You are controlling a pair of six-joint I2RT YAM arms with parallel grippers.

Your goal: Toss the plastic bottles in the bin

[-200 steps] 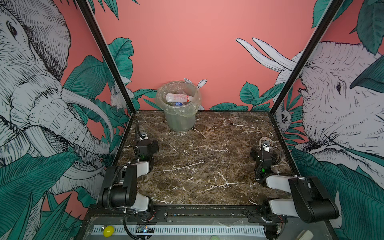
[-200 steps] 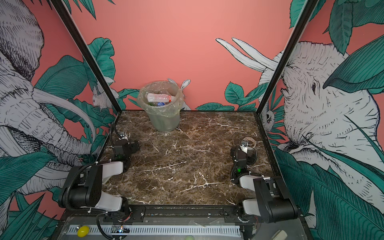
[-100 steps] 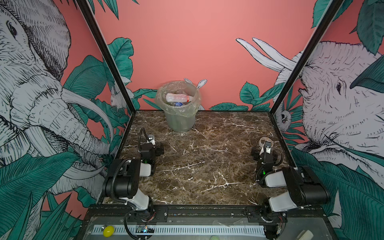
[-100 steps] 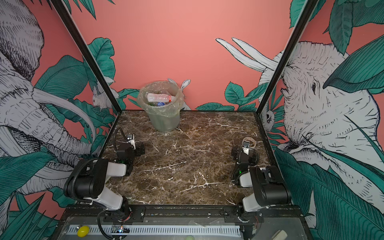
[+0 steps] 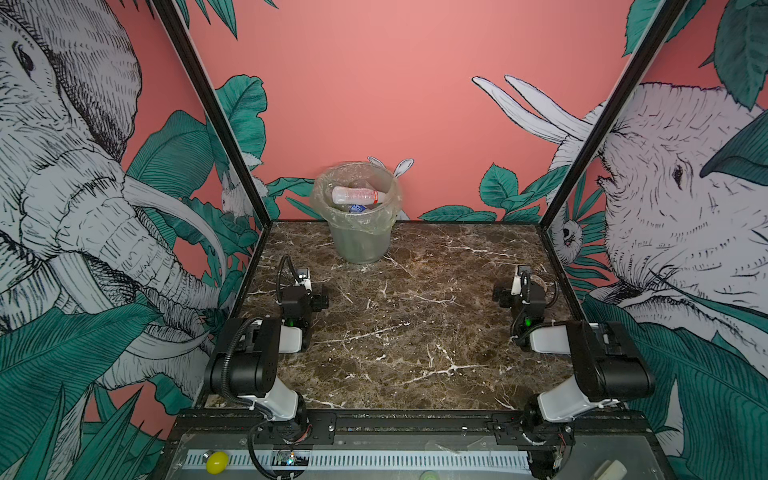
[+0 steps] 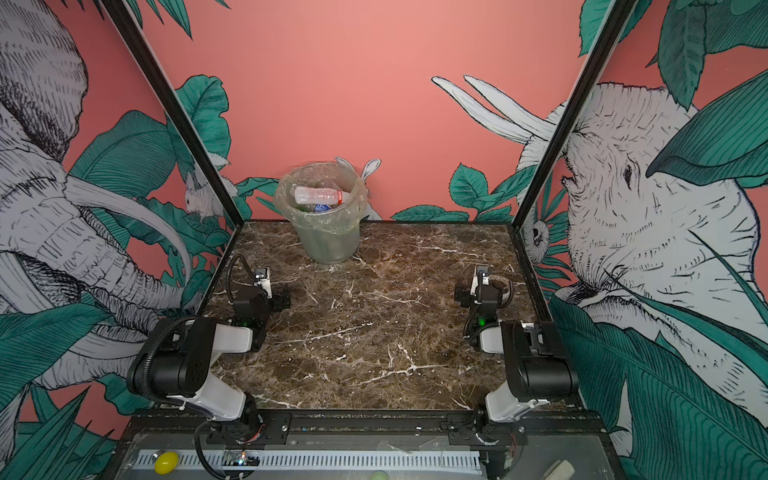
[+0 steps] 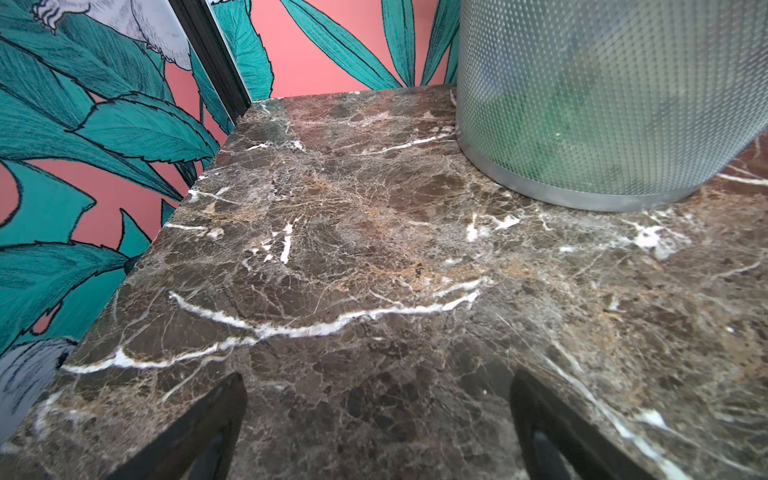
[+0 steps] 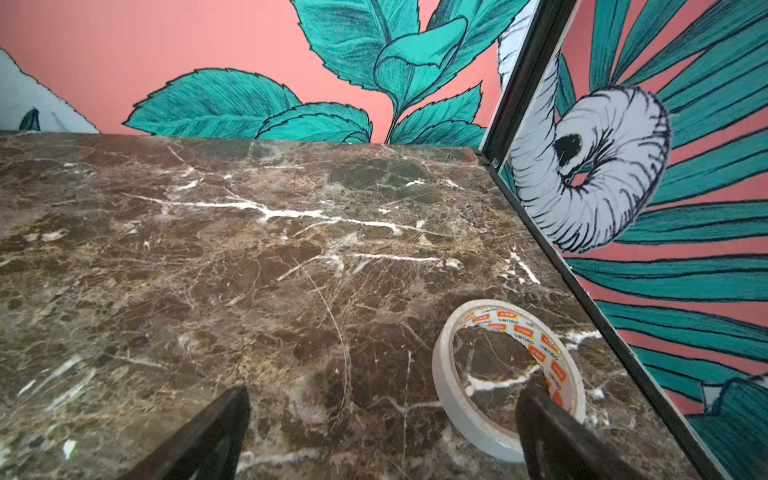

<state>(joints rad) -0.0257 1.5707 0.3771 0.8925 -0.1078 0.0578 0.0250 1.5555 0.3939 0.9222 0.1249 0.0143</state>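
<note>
In both top views: find bottles (image 5: 355, 195) piled inside bin (image 5: 359, 245) at the back wall, none seen on table (image 5: 395, 332); judging the job done, best to rest low, clear of bin. From left wrist: note left gripper (image 7: 376, 380) spread wide, empty, near bin base, green showing through the wall. From right wrist: note right gripper (image 8: 384, 390) wide, empty; mind tape (image 8: 444, 370) just beside it, contact unclear; leave alone.

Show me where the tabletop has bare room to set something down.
The brown marble tabletop is bare across its middle, between both arms and up to the round grey-green plastic bin. Crowded only near the right wall: a beige tape ring lies by the right pincer.
</note>
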